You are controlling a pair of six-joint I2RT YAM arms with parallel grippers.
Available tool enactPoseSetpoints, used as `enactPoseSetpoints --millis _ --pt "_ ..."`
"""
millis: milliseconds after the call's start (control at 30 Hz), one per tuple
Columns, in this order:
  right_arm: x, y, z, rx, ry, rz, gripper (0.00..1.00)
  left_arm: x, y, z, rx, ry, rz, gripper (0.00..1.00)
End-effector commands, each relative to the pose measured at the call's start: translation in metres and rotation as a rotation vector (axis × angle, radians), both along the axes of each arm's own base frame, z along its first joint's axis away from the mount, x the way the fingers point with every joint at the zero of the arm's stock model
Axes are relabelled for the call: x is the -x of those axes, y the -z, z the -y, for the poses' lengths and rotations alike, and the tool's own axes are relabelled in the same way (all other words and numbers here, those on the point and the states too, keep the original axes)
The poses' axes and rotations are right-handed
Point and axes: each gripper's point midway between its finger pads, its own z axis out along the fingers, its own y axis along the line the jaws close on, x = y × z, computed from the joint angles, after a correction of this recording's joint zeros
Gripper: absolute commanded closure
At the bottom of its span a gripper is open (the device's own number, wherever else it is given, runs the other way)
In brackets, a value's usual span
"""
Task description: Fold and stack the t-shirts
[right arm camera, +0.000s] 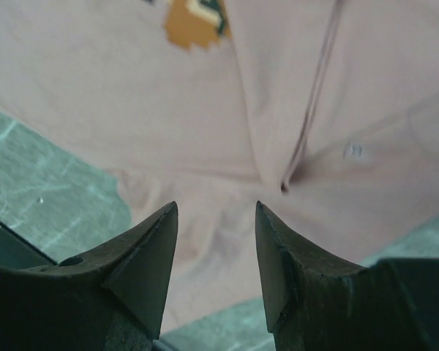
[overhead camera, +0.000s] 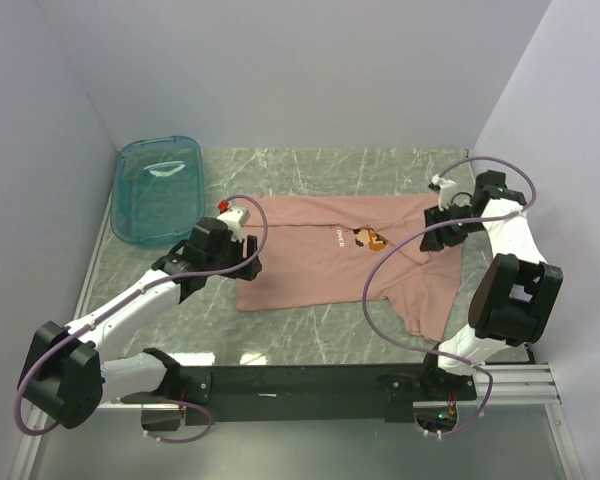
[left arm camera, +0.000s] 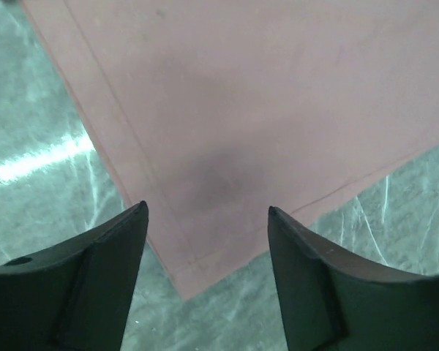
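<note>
The dusty-pink t-shirt (overhead camera: 330,265) lies spread on the table's middle, print up, with its right part folded and rumpled. My left gripper (overhead camera: 242,250) hovers over the shirt's left edge. In the left wrist view the left gripper (left arm camera: 207,212) stands open above a hemmed corner of the t-shirt (left arm camera: 227,110), holding nothing. My right gripper (overhead camera: 436,238) is over the shirt's right end. In the right wrist view the right gripper (right arm camera: 216,208) is open well above wrinkled t-shirt cloth (right arm camera: 205,146), near a seam and the brown-orange print (right arm camera: 194,22).
A teal see-through tub (overhead camera: 158,188) sits at the back left, beside the left wall. The green marbled table (overhead camera: 310,335) shows around the shirt. Walls close in on the left, back and right. The arms' black base rail (overhead camera: 310,382) runs along the near edge.
</note>
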Motion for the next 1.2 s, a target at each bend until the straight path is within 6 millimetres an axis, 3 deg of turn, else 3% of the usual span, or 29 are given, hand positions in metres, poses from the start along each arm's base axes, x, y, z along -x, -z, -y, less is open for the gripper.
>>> enactPoseSetpoints --millis 0,33,133,167,267,400,533,567,733,933,1167 --pt "0.018 -0.002 0.012 -0.006 0.014 -0.016 0.46 0.001 -0.003 0.011 0.047 0.019 -0.033 0.3" --pt "0.024 -0.004 0.01 -0.015 -0.005 -0.013 0.46 0.008 -0.002 0.018 0.067 0.031 -0.058 0.29" --pt "0.066 0.0 -0.004 -0.031 -0.211 -0.048 0.46 0.025 0.007 0.021 0.048 0.039 -0.114 0.28" --pt "0.088 0.005 -0.01 -0.052 -0.26 -0.101 0.46 0.027 0.006 0.022 0.048 0.037 -0.127 0.28" --pt "0.11 0.014 -0.012 0.0 -0.422 -0.058 0.46 0.042 0.016 0.023 0.021 -0.003 -0.223 0.3" --pt "0.123 0.02 -0.024 0.046 -0.525 -0.005 0.46 0.072 0.038 0.032 0.043 -0.137 -0.404 0.34" --pt "0.134 0.034 -0.042 0.095 -0.583 0.012 0.46 0.094 0.059 0.028 0.089 -0.341 -0.535 0.54" --pt "0.133 0.038 -0.049 0.103 -0.604 0.024 0.46 0.101 0.069 0.023 0.082 -0.386 -0.575 0.54" --pt "0.158 0.046 -0.064 0.081 -0.728 0.033 0.46 0.093 0.087 0.006 0.097 -0.615 -0.565 0.53" --pt "0.174 0.049 -0.056 0.156 -0.891 0.097 0.46 0.072 0.096 0.004 0.089 -0.761 -0.541 0.49" --pt "0.177 0.051 -0.051 0.196 -0.867 0.104 0.46 0.081 0.114 -0.027 -0.079 -0.947 -0.564 0.56"
